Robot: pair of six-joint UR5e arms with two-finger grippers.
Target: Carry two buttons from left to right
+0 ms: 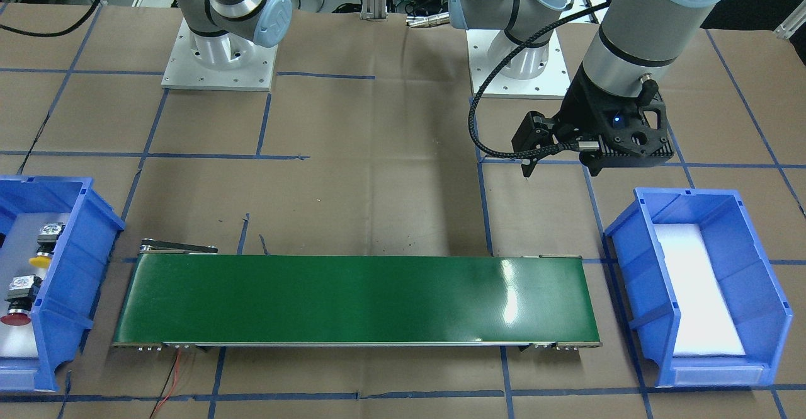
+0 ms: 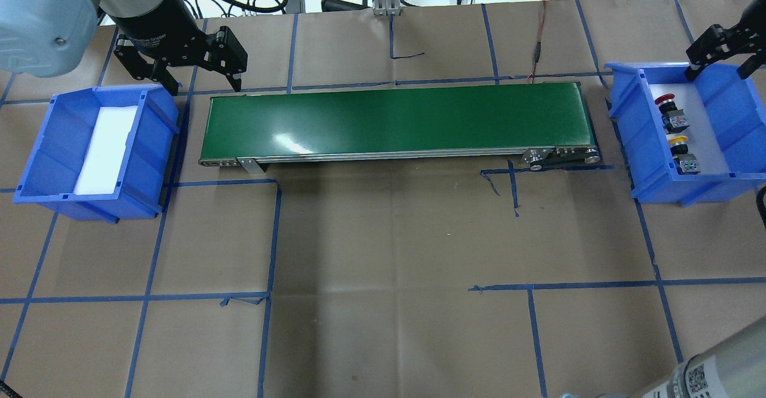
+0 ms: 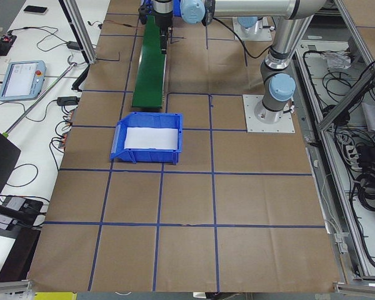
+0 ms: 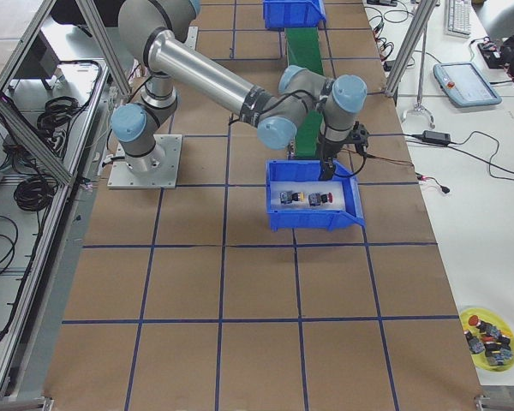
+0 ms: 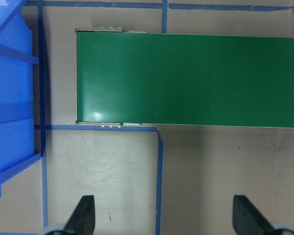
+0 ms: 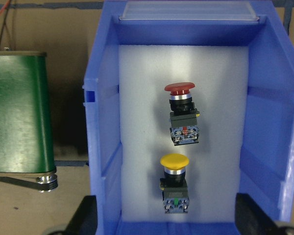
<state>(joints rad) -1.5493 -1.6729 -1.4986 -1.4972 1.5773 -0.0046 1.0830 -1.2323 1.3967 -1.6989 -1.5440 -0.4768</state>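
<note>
Left gripper: jaws spread wide, holding nothing; pointing down at 1 o'clock of the left bin, by the conveyor end.
Right gripper: spread, empty; seemingly hovering over the right bin, far rim.
Red button: lying in the right bin, 12 o'clock of the yellow button in the wrist view.

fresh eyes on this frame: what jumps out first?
The long green conveyor belt runs across the table's middle, with a blue bin at each end. The red button and the yellow button lie on white foam in the right bin, below the open right gripper. The open left gripper hovers by the belt's other end, near the left bin.
</note>
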